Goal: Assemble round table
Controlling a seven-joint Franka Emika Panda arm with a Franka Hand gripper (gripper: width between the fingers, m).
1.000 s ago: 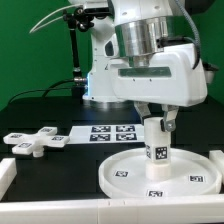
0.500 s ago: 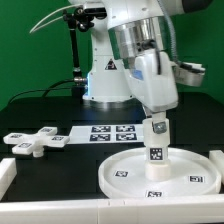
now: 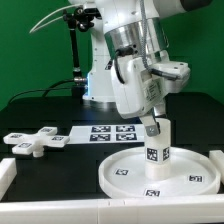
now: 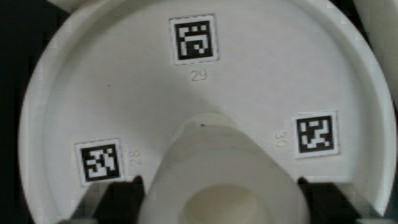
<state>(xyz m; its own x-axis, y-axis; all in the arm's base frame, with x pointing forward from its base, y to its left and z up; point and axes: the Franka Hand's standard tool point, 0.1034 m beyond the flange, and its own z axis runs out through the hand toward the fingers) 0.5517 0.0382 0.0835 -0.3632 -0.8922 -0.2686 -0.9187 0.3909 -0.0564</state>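
One cylinder leg [image 3: 159,149] stands centred on the round disc [image 3: 196,171]; gripper [image 3: 151,126] pinching it should twist gently, keeping it plumb.

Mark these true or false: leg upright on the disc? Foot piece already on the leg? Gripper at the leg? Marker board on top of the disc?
1. The leg stands upright on the disc. True.
2. The foot piece is mounted on the leg. False: it lies on the table at the exterior view's left, apart from the disc.
3. The gripper has its fingers on either side of the leg's upper end. True.
4. The marker board lies on top of the disc. False: it lies flat on the table behind the disc.
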